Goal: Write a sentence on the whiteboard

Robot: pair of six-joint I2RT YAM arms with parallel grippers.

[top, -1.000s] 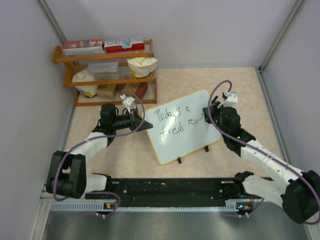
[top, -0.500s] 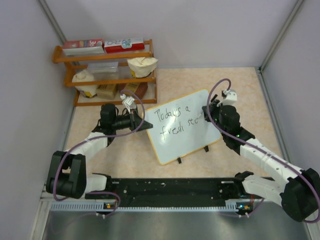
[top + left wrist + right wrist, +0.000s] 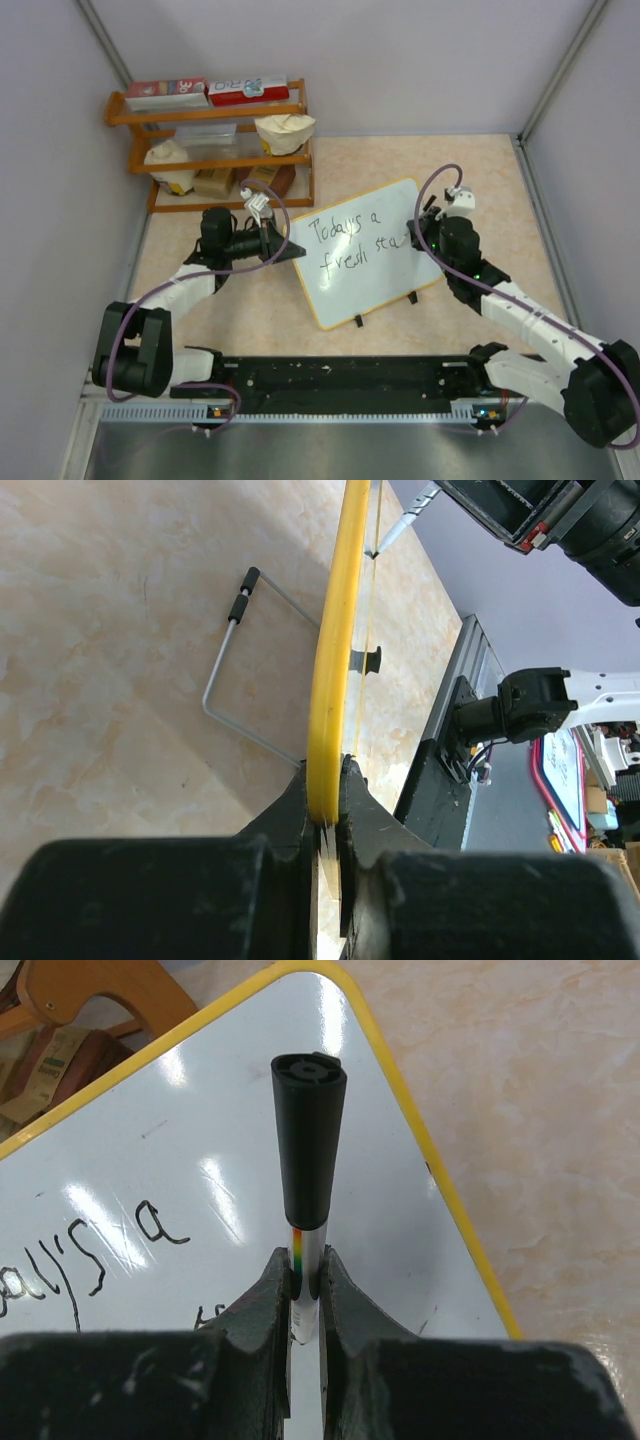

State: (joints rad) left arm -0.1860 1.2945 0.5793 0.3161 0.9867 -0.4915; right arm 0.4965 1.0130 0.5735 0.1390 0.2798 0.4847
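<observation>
The whiteboard (image 3: 365,285), white with a yellow frame, stands tilted on two black clip feet in the middle of the table. The sentence (image 3: 348,243) reads "Today's a" over "fresh sta". My left gripper (image 3: 290,251) is shut on the board's left edge; the left wrist view shows the yellow frame (image 3: 335,650) clamped between the jaws (image 3: 328,800). My right gripper (image 3: 416,240) is shut on a marker (image 3: 308,1160) with a black cap end and white barrel, at the end of the second line. The right wrist view shows the board (image 3: 200,1140) below it.
A wooden shelf (image 3: 210,150) with boxes and bags stands at the back left, just behind the left arm. A bent wire stand (image 3: 240,680) lies on the table behind the board. Grey walls close in both sides. A black rail (image 3: 340,375) runs along the near edge.
The right gripper has moved the marker slightly down at the end of the second line, which now reads "sta" instead of "st". The left arm and board have not moved.
</observation>
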